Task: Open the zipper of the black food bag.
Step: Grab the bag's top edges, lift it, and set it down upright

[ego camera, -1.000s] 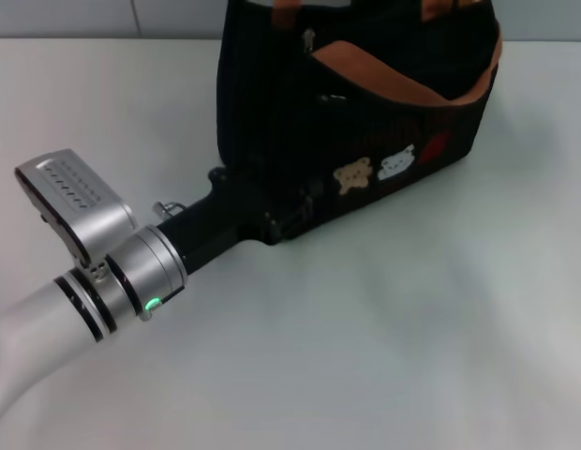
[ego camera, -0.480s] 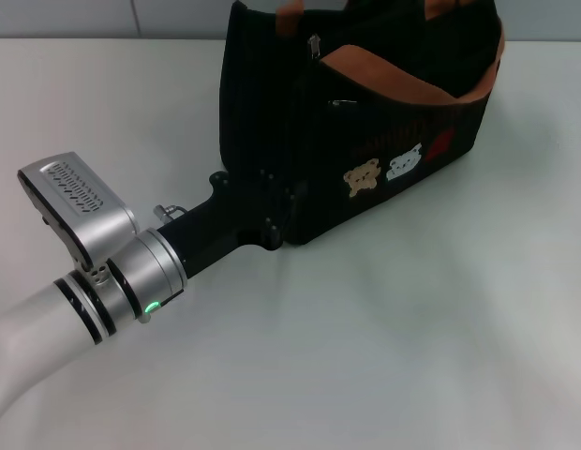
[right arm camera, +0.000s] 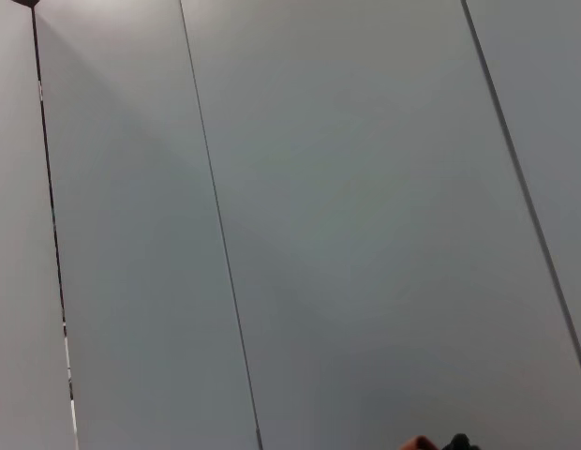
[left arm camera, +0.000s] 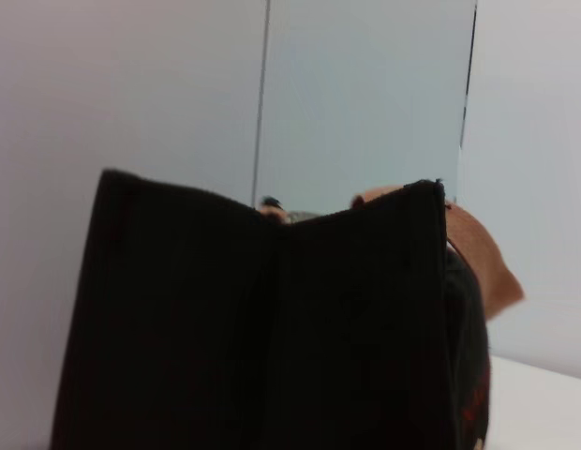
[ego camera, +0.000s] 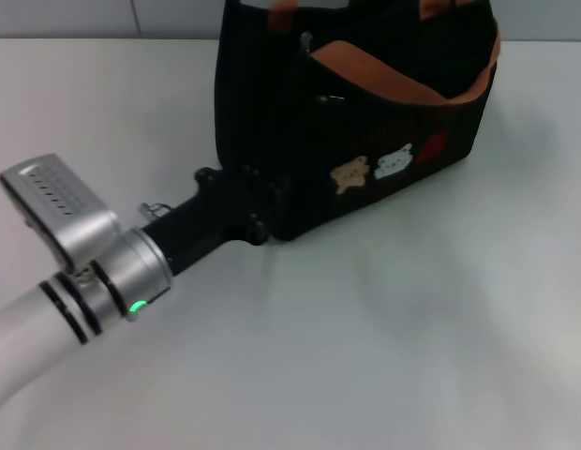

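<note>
Zipper pull (ego camera: pixel 307 41) sits small and silver at the top near corner of the black food bag (ego camera: pixel 365 103) on the table (ego camera: pixel 412 328). Soft fabric, likely to sag. Left gripper (ego camera: pixel 258 211) presses its lower corner; grip can't be told.

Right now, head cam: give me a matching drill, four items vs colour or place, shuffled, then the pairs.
Column 1:
1. left pincer
2. bear patch
3. zipper pull tab
4. strap trim

Column 2:
A. orange-brown
B. tan, on the side of the black food bag
C. silver, near the bag's top edge
D. low against the bag's near corner, by the table

Pairs: 1-D, 2-B, 3-C, 4-A
</note>
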`<action>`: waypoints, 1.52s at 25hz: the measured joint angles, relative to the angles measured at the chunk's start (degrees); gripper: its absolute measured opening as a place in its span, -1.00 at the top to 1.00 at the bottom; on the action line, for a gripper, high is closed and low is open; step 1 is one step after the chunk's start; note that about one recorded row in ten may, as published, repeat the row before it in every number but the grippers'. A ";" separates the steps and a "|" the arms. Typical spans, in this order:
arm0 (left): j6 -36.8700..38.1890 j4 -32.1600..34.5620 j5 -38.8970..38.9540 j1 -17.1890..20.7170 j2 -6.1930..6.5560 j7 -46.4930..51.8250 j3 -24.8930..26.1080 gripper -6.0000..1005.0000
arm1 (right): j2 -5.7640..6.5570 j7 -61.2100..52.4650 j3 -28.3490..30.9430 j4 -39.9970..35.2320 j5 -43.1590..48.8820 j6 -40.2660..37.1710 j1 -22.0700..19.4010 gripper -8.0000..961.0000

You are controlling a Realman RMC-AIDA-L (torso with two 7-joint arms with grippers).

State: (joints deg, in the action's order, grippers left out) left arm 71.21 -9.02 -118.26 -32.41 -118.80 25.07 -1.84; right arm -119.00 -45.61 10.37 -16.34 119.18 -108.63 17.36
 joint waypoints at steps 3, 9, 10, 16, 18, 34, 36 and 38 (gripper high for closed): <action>4.82 4.16 -0.16 1.38 0.16 1.83 -0.23 0.82 | -0.01 -0.01 0.00 0.02 0.00 0.01 0.05 -0.58; 20.94 18.25 -1.20 4.38 0.48 7.66 -2.64 0.82 | 0.00 -0.21 -0.03 0.94 0.00 0.01 0.24 -0.59; 23.46 20.96 -1.21 4.73 0.53 8.50 -2.85 0.82 | 0.00 -0.21 -0.13 1.23 0.00 0.01 0.37 -0.58; 33.17 38.59 -1.05 3.80 1.24 17.29 -8.08 0.82 | 0.00 -0.37 -0.50 2.24 0.38 0.53 1.67 -0.58; 35.01 43.63 -0.96 3.23 1.30 19.73 -11.11 0.82 | -0.03 -0.36 -0.84 3.31 0.56 1.58 2.03 -0.58; 40.17 77.96 6.52 1.28 0.35 42.77 -28.11 0.83 | -0.07 -3.69 -16.33 4.95 0.70 5.05 6.95 -0.58; 40.17 79.73 7.19 1.08 0.40 43.73 -29.10 0.83 | -0.18 -4.32 -21.60 6.36 0.71 6.98 8.89 -0.58; 40.02 80.86 7.46 0.69 0.41 44.36 -30.59 0.83 | -0.24 -4.44 -26.17 8.57 0.71 8.97 10.91 -0.58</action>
State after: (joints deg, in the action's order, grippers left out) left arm 111.23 71.84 -110.80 -31.71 -118.40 69.43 -32.43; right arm -119.24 -50.05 -15.80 -7.78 119.89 -99.66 28.27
